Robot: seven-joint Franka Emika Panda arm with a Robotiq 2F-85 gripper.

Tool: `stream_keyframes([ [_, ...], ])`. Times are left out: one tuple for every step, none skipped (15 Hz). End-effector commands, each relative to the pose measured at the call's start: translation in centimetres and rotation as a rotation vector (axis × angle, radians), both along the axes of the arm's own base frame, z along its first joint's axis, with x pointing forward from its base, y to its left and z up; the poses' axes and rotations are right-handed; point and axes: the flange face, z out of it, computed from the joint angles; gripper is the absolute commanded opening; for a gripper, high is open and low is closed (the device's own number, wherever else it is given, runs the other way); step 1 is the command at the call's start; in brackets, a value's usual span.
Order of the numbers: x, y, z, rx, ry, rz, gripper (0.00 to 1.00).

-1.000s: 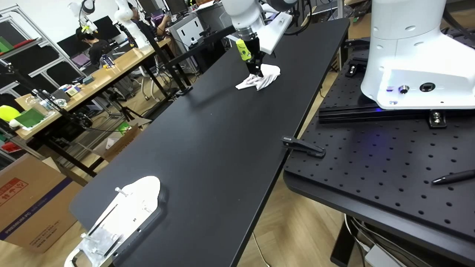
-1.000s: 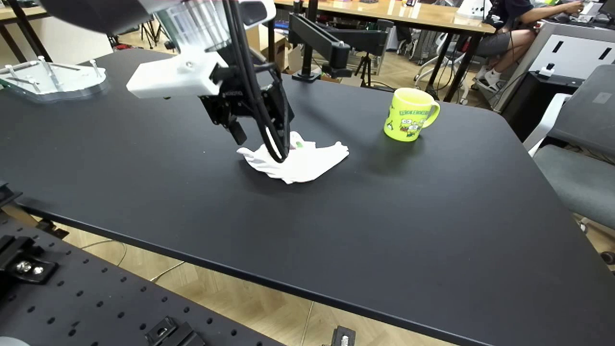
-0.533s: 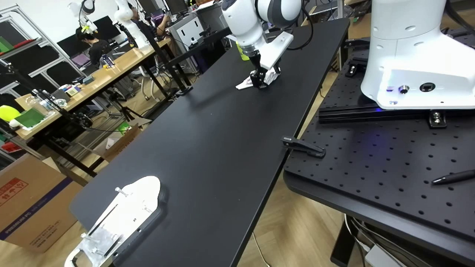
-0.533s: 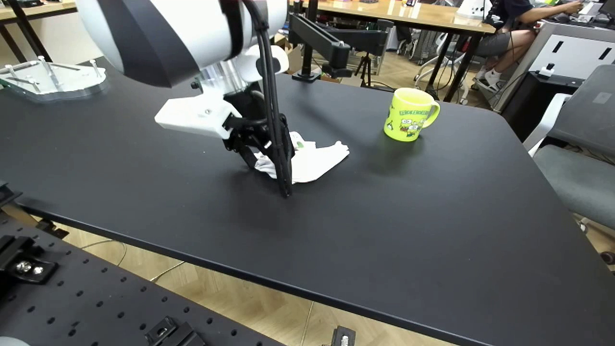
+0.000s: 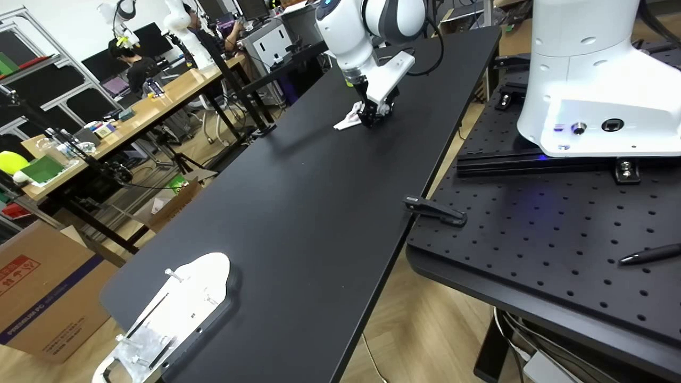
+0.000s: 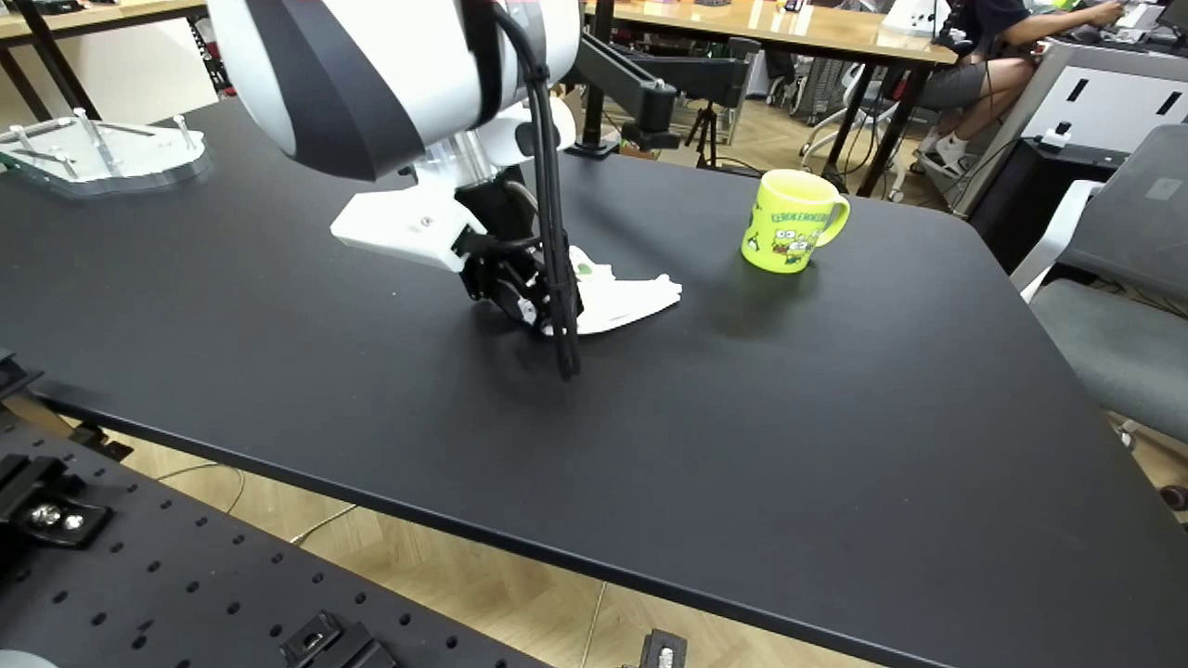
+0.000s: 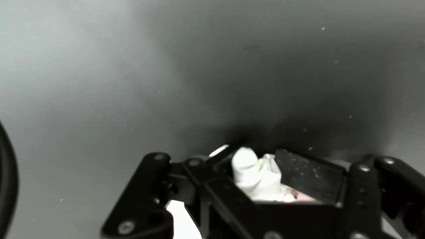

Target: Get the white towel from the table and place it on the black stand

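Hand [image 7: 257, 161] narrow, pinching a bunched fold of white towel [image 6: 636, 301] on counter [image 6: 789, 445]. Gripped part mostly hidden by hand and cables [image 6: 555, 260] in an exterior view; fingertips dark.

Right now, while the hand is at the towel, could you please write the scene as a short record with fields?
Hand: shut on part of the white towel, cloth bunched in its grip
Towel shape: crumpled; the loose part seems to rest on the black table
Mug: yellow-green, upright, apart from the towel
Possible stand: white-topped, with posts, at one end of the table; no towel on it
Pen: black, on the perforated board
Task state: towel gripped, not yet placed
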Motion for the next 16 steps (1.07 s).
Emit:
stream_keyframes([
  [0.5, 1.1, 1.9, 0.008, -0.051, 0.020, 0.01],
  [0.6, 1.6, 2.7, 0.007, -0.062, 0.037, 0.00],
  [0.7, 2.2, 3.5, 0.007, -0.075, 0.056, 0.00],
  [0.8, 2.7, 4.1, 0.003, -0.082, 0.072, 0.01],
  [0.9, 3.3, 4.9, 0.006, -0.093, 0.094, 0.01],
  [1.0, 3.9, 5.7, 0.009, -0.101, 0.112, 0.00],
  [1.1, 4.4, 6.4, 0.004, -0.106, 0.129, 0.00],
  [1.3, 4.9, 7.2, 0.010, -0.115, 0.147, 0.00],
  [1.5, 5.2, 8.0, 0.001, -0.119, 0.159, 0.00],
  [1.6, 5.5, 8.8, 0.004, -0.126, 0.172, 0.00],
  [1.9, 5.6, 9.7, -0.006, -0.131, 0.183, 0.00],
  [2.2, 5.7, 10.7, -0.015, -0.139, 0.194, 0.00],
  [2.6, 5.8, 11.7, -0.025, -0.147, 0.204, 0.00],
  [3.0, 5.7, 12.7, -0.033, -0.154, 0.211, 0.00],
  [3.4, 5.6, 13.7, -0.040, -0.158, 0.217, 0.00],
  [3.9, 5.4, 14.8, -0.037, -0.161, 0.225, 0.00],
])
